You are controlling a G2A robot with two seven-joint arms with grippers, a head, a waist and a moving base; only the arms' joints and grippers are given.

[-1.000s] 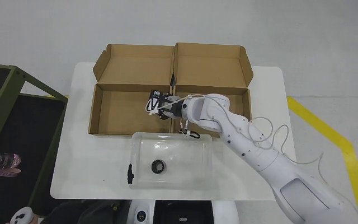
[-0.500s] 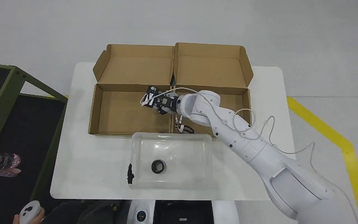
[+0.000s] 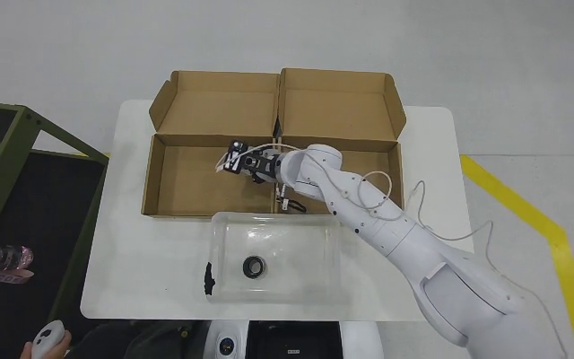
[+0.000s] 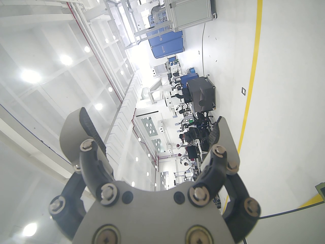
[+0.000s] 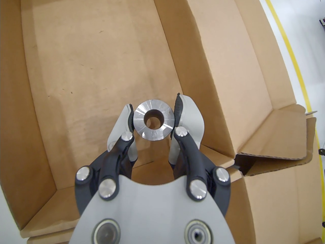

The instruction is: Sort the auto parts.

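My right gripper is shut on a silver metal ring with a centre hole, held over the bare floor of the left cardboard box. From above, the right gripper hangs over the right part of the left box, near the wall shared with the right box. A black ring part lies in the clear plastic bin at the table's front, and a small black part sits at that bin's left edge. My left gripper stands open with nothing between its fingers, pointing out into the room.
Both boxes have their lids folded back. The white table has bare room to the left of the bin. A green-framed cart stands beside the table's left edge.
The right gripper has carried the silver ring leftward, farther over the left box. The ring in the bin has not moved.
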